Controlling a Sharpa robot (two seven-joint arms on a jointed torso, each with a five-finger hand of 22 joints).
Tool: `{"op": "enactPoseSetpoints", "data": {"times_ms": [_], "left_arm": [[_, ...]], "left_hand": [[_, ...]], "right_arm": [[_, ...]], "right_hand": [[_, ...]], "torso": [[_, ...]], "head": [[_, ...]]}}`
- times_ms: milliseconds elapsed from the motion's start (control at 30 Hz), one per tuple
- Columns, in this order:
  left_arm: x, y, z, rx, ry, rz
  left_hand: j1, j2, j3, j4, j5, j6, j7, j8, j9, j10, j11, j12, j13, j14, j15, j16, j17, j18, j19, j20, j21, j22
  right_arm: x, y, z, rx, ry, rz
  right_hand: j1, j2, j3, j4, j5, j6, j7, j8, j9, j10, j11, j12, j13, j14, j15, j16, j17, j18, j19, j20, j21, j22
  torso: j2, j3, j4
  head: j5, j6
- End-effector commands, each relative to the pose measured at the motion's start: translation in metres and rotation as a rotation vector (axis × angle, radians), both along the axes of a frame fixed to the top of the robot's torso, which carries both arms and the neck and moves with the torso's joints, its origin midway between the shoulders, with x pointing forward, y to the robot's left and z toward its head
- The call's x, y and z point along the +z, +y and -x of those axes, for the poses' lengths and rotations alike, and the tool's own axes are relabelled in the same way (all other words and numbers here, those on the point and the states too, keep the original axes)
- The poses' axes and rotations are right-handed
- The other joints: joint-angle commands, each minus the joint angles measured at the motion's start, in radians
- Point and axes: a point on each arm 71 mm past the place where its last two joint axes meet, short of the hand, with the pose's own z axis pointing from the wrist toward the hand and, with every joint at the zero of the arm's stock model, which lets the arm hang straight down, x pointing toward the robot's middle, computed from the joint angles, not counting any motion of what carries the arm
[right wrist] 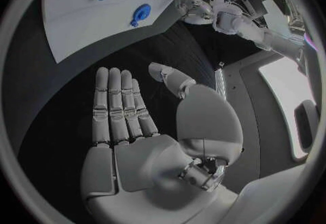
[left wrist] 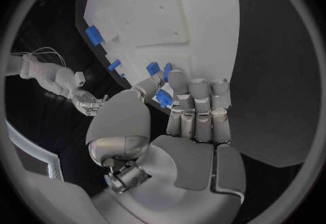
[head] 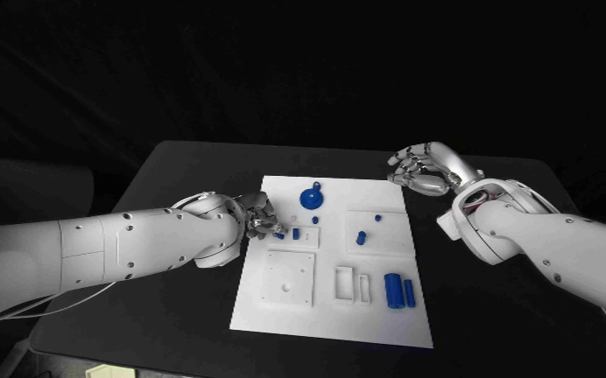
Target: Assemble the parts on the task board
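The white task board (head: pixel 331 317) lies in the middle of the black table. My left hand (head: pixel 257 218) is at the board's left edge, fingers curled, and pinches a small blue part (left wrist: pixel 163 99) between thumb and fingers just above the board (left wrist: pixel 170 12). Another small blue part (head: pixel 296 233) stands right beside it. My right hand (head: pixel 427 169) hovers open off the board's far right corner, holding nothing; its fingers (right wrist: pixel 117 104) are half curled. A round blue part (head: pixel 311 196) with a stem lies at the far end of the board.
Two blue cylinders (head: pixel 400 290) stand side by side near the board's right edge. Small blue pieces (head: pixel 362 238) dot the middle. A raised white square (head: pixel 289 278) and a white frame (head: pixel 343 282) sit on the near half. Black table (head: pixel 505 325) surrounds the board.
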Motion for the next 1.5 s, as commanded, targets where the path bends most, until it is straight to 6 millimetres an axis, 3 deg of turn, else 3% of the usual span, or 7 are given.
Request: {"op": "enactPoseSetpoints", "data": {"times_ms": [33,300,600,767,1500], "left_arm": [[-0.0019,-0.0025,0.0036,-0.006,-0.002,0.016],[-0.0016,-0.0024,0.0044,-0.001,-0.014,0.030],[-0.0028,0.0016,0.0032,0.002,-0.008,0.030],[-0.0024,0.0029,0.0024,0.004,-0.017,0.031],[-0.0007,0.0030,0.0009,0.009,-0.046,0.029]], "left_hand": [[0.012,-0.001,0.006,-0.003,0.004,0.023,-0.015,0.002,0.042,0.018,-0.015,-0.003,0.001,0.005,-0.004,0.006,0.000,0.011,0.009,-0.086,0.004,0.002],[0.015,-0.001,0.007,-0.006,0.003,0.024,-0.016,0.002,0.042,0.019,-0.016,-0.003,0.002,0.006,-0.005,0.006,0.000,0.011,0.010,-0.087,0.004,0.002],[0.016,0.000,0.009,-0.007,0.001,0.024,-0.016,0.002,0.042,0.019,-0.016,-0.003,0.002,0.007,-0.005,0.006,0.000,0.012,0.011,-0.087,0.005,0.002],[0.017,0.000,0.009,-0.007,0.001,0.025,-0.016,0.001,0.042,0.019,-0.016,-0.004,0.002,0.007,-0.005,0.006,0.000,0.012,0.011,-0.087,0.005,0.003],[0.021,-0.002,0.012,-0.010,0.004,0.026,-0.017,0.001,0.041,0.020,-0.017,-0.003,0.004,0.009,-0.006,0.007,0.000,0.012,0.013,-0.088,0.006,0.004]], "right_arm": [[-0.0002,0.0011,0.0003,0.015,0.005,-0.001],[-0.0002,-0.0001,0.0001,0.013,0.005,0.000],[0.0001,0.0004,0.0000,0.017,-0.004,0.004],[0.0002,0.0001,0.0000,0.018,-0.008,0.010],[0.0001,-0.0006,-0.0002,0.015,-0.007,0.008]], "right_hand": [[-0.001,0.004,-0.003,0.000,0.007,0.002,0.002,0.006,-0.002,-0.006,-0.001,0.005,-0.002,-0.006,0.002,0.005,-0.001,0.016,-0.008,0.000,-0.007,0.001],[-0.003,0.004,-0.003,0.001,0.007,0.001,0.002,0.007,-0.002,-0.007,-0.001,0.006,-0.003,-0.006,0.002,0.005,-0.002,0.016,-0.009,0.000,-0.007,0.001],[-0.004,0.004,-0.004,0.001,0.008,0.001,0.002,0.007,-0.003,-0.007,-0.001,0.006,-0.004,-0.007,0.002,0.006,-0.003,0.016,-0.009,0.000,-0.007,0.001],[-0.004,0.004,-0.004,0.001,0.009,0.001,0.002,0.007,-0.003,-0.007,-0.001,0.006,-0.004,-0.007,0.002,0.006,-0.003,0.016,-0.009,0.000,-0.008,0.002],[-0.003,0.004,-0.004,0.000,0.011,0.002,0.002,0.008,-0.004,-0.007,-0.001,0.008,-0.007,-0.007,0.002,0.007,-0.004,0.016,-0.009,-0.001,-0.008,0.002]], "torso": [[0.001,-0.0009,-0.0012],[0.001,-0.0021,0.0009],[0.000,-0.0011,0.0008],[0.000,-0.0023,0.0018],[0.000,-0.0010,0.0011]], "head": [[-0.001,-0.002],[-0.006,0.002],[0.000,0.008],[-0.002,0.007],[-0.003,0.004]]}}
